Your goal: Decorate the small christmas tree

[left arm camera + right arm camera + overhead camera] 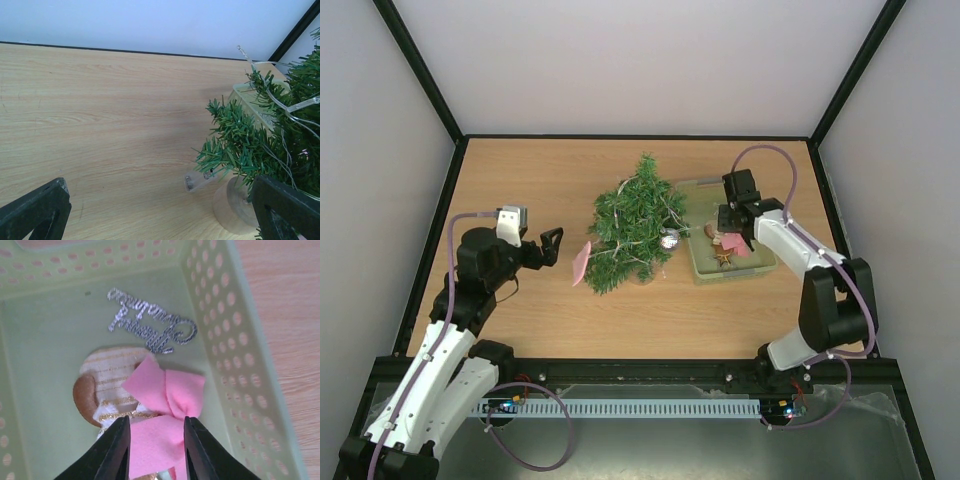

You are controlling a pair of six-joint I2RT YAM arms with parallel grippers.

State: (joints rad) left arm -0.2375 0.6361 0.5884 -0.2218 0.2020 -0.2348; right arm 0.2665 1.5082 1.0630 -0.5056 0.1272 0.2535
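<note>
The small christmas tree stands mid-table on a round base; its branches also show in the left wrist view. It carries a pink bow on its left side and a silver bauble on its right. My right gripper is inside the pale green basket. Its jaws are open above a pink felt bow. My left gripper is open and empty, just left of the tree.
In the basket lie a silver glitter script piece, a white-and-gold striped ornament and a gold star. A clear battery case and light-string wires hang at the tree's foot. Black frame posts border the table.
</note>
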